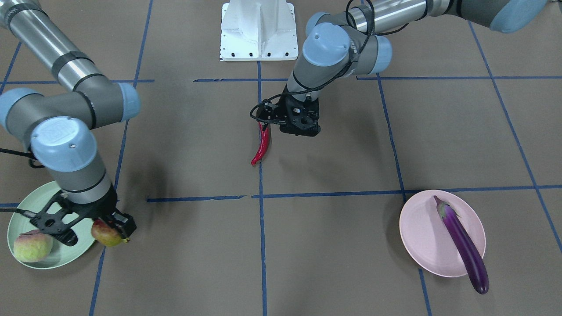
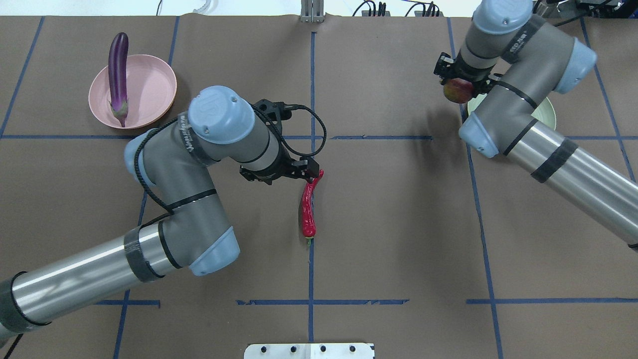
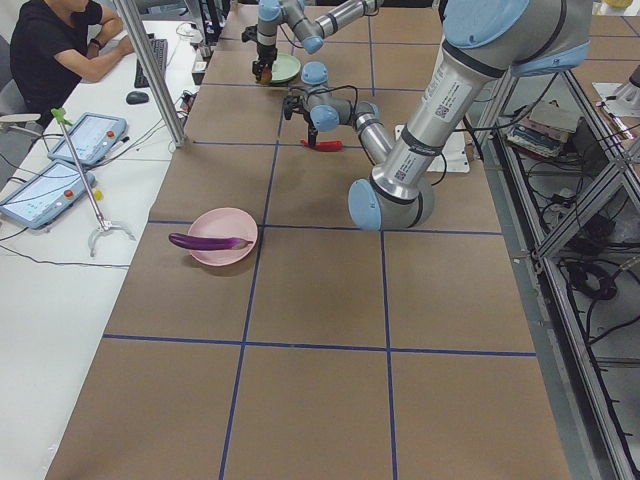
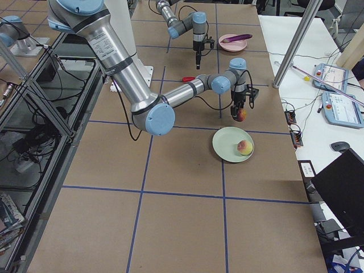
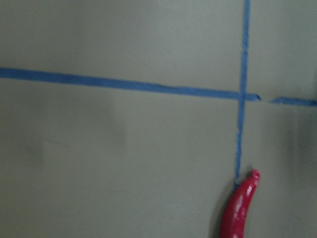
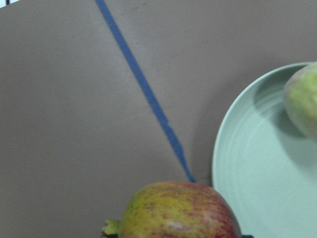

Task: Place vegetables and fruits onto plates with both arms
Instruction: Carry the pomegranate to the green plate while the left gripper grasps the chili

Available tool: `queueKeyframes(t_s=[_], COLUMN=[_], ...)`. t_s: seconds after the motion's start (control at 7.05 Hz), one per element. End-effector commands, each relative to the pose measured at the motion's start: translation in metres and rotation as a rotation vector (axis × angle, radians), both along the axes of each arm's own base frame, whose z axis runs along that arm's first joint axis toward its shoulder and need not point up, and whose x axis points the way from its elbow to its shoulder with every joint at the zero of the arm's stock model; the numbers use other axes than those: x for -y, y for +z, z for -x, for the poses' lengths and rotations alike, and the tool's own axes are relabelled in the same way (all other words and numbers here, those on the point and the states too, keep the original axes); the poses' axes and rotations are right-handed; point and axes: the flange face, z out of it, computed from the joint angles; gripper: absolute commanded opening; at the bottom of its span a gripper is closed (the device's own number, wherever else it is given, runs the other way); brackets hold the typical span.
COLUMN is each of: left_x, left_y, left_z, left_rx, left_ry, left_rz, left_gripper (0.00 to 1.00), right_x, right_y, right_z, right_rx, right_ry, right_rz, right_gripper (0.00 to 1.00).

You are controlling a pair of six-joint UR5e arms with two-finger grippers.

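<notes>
- When you look from the front camera, your right hand point(image 1: 108, 230) pinches the pomegranate point(image 1: 103, 236) at the rim of the green plate point(image 1: 26, 205), and the peach point(image 1: 33, 246) sits on that plate. Your left hand point(image 1: 264, 127) is at one end of the chili point(image 1: 260, 151), which lies on the brown surface point(image 1: 329, 245). Its fingers are spread. The eggplant point(image 1: 463, 243) lies across the pink plate point(image 1: 423, 232), with its blunt end jutting past the rim.
- From overhead, the left hand point(image 2: 313, 172) shows at the chili's point(image 2: 307, 209) far tip, and the chili runs along a blue tape line point(image 2: 312, 279). The 2 plates sit well apart, toward opposite ends of the surface.
- In the right side view, the pomegranate point(image 4: 241, 115) hangs in the hand above the surface, just short of the green plate point(image 4: 227, 145). The peach point(image 4: 245, 148) rests on the plate's side away from the robot.
- In the left side view, both hands are too small for you to judge.
- On the left wrist camera, which is blurred, the chili's point(image 5: 240, 208) pointed tip rises from the bottom edge.
- On the right wrist camera, the pomegranate point(image 6: 178, 210) fills the bottom edge, the green plate point(image 6: 247, 173) lies to its right, and the peach point(image 6: 302, 96) is at the frame's right edge.
</notes>
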Motion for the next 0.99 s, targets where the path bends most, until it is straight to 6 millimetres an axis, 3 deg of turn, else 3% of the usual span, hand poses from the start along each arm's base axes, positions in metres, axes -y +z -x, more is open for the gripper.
queueKeyframes(t_s=[0.0, 0.28, 0.43, 0.57, 0.71, 0.85], left_x=[-0.001, -0.017, -0.019, -0.021, -0.022, -0.022], left_y=[-0.007, 0.009, 0.011, 0.015, 0.012, 0.013], left_z=[-0.046, -0.072, -0.074, -0.075, -0.076, -0.075], left_rx=[0.066, 0.127, 0.145, 0.15, 0.151, 0.156], left_ry=[-0.012, -0.004, -0.002, 0.002, 0.004, 0.006], left_rz=[-0.023, -0.07, -0.064, -0.062, -0.061, -0.06], left_gripper=[0.96, 0.93, 0.88, 0.72, 0.19, 0.0], right_x=[-0.002, -0.017, -0.024, -0.035, -0.041, -0.042], right_y=[0.056, 0.073, 0.075, 0.081, 0.077, 0.075], right_z=[-0.046, -0.059, -0.062, -0.067, -0.071, -0.069], right_rx=[-0.046, -0.058, -0.046, -0.041, -0.032, -0.031], right_ry=[-0.065, -0.094, -0.1, -0.105, -0.106, -0.107], right_rz=[0.0, -0.006, -0.002, 0.002, -0.007, -0.011], right_gripper=[0.0, 0.0, 0.02, 0.69, 1.0, 1.0])
